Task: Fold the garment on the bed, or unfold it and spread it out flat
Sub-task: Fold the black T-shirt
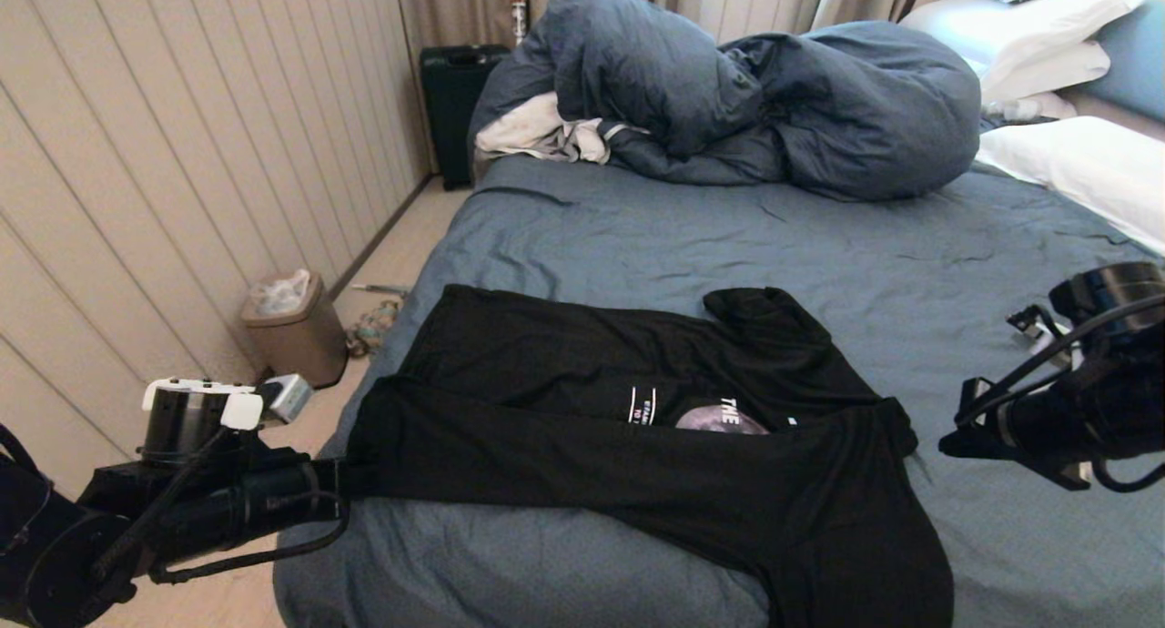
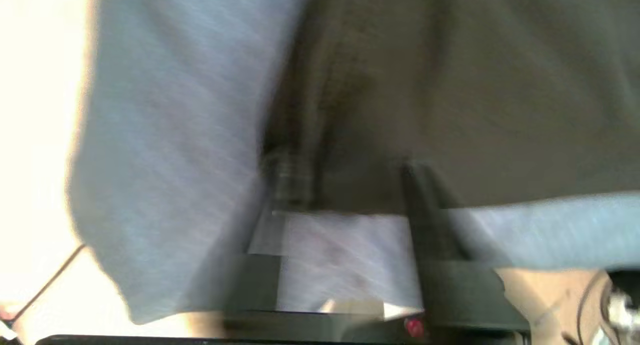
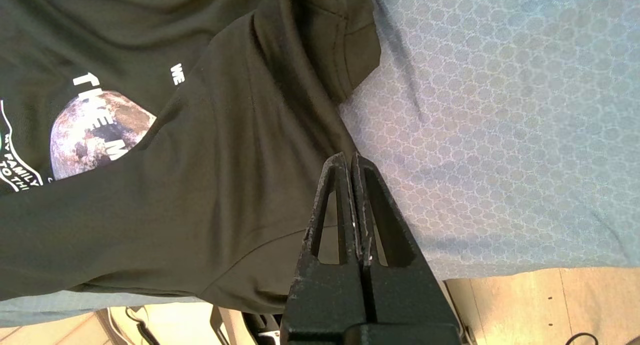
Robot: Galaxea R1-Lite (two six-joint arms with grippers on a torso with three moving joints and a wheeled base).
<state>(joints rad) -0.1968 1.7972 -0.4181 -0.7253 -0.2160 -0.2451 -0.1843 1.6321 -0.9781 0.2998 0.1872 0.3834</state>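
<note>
Slate-blue bed (image 1: pixel 637 237); left gripper (image 1: pixel 341 487) at garment (image 1: pixel 564 410) edge.

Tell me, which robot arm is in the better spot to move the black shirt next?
Probably the left. The left gripper is right at the garment's folded edge near the side of the bed. The right gripper is shut and empty, beside the sleeve over bare sheet.

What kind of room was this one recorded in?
Most likely a bedroom: a wide bed with a bunched duvet and white pillows, curtains behind, and a small bin on the floor by the wall.
</note>
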